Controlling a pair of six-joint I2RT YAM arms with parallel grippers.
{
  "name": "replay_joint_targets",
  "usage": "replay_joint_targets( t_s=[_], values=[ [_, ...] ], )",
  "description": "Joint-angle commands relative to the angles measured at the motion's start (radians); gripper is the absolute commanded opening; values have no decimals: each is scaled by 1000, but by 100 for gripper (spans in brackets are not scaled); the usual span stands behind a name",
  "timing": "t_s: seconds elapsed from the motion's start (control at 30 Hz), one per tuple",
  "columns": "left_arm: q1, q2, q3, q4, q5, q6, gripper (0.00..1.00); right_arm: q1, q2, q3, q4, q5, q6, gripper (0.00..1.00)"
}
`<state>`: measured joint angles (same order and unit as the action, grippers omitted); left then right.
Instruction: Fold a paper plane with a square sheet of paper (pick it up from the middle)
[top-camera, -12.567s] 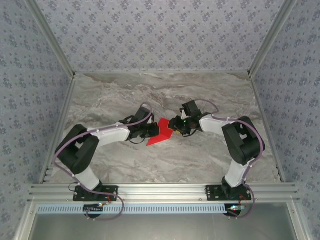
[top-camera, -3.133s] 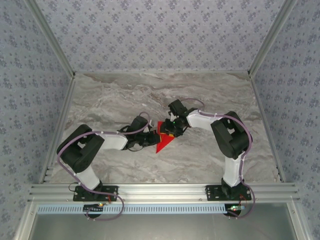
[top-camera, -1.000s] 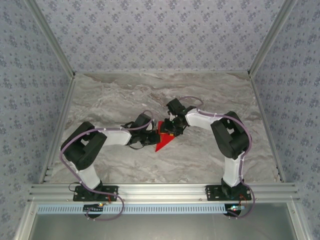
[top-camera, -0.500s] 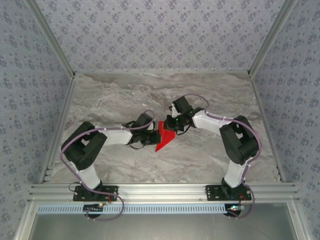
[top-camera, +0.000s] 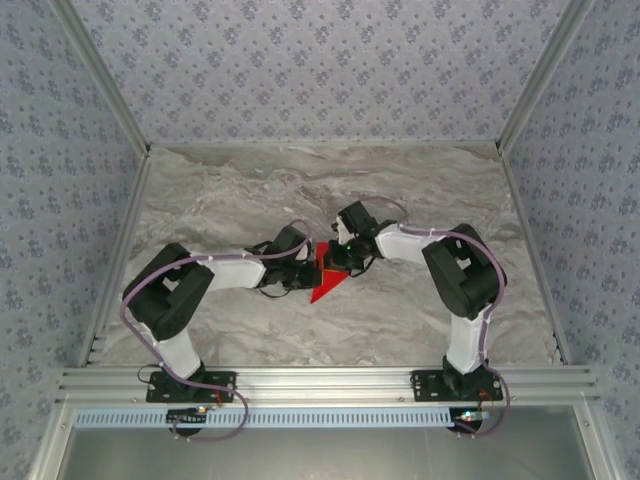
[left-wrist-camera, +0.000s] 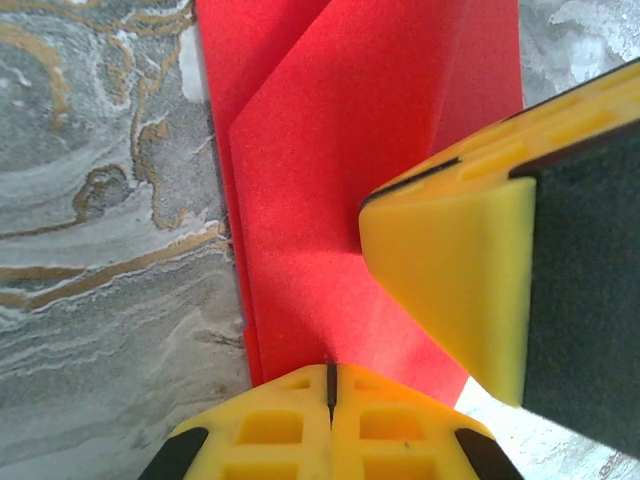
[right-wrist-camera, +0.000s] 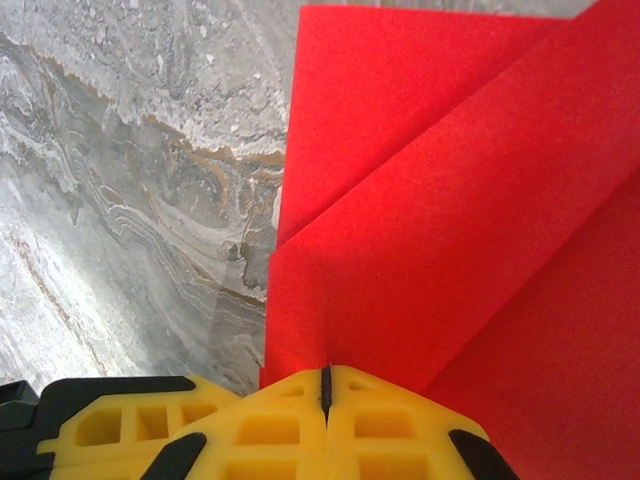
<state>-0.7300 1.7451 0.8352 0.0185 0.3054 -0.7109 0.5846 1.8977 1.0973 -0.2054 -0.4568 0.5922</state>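
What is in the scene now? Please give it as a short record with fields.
paper: red, partly folded, with layered flaps
place: on the table, between the two grippers
table: grey marble
left gripper: shut, tips at the paper's edge
right gripper: shut, tips at the paper's edge, close to the left one
paper pinched or only pressed: cannot tell

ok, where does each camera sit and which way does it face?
Top external: above and behind the bases, looking down at the table; both arms meet at the red paper.
Left wrist: looks past the shut left end effector onto the paper.
Right wrist: same, past the shut right end effector.
All share the paper.
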Motion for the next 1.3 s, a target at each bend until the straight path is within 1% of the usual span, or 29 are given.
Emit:
replay_joint_targets(
  t_s=[0.0,0.2,0.33,0.47,0.6,0.67,0.73,0.83,0.93,1.1,1.27],
  values=[
    [-7,39,-10,-140,-45,27,0,-54,49,-7,-9,32,-61,0],
    [-7,44,-19,-147,-35,53,0,-148,52,-7,10,40,-87,0],
    [-7,41,-16,-154,-32,96,0,-172,16,-2,13,34,-86,0],
    [-8,26,-13,-151,-34,187,0,-145,-55,-39,30,23,-70,0],
    [-6,16,-10,-151,-30,284,0,-106,-136,-116,115,14,-9,0],
    [-5,19,-2,-163,-28,304,0,-83,-164,-146,159,20,18,0],
    [-2,22,3,-165,-26,305,0,-57,-163,-141,175,10,20,0],
    [-3,28,6,-164,-29,284,0,-26,-127,-106,134,26,28,0],
    [-2,27,-4,-149,-44,255,0,-16,-93,-111,161,7,72,0],
    [-2,22,-10,-137,-50,229,0,8,-50,-99,175,-40,94,0],
    [-3,12,-23,-121,-48,219,0,11,-9,-93,173,-55,110,0]
  ],
)
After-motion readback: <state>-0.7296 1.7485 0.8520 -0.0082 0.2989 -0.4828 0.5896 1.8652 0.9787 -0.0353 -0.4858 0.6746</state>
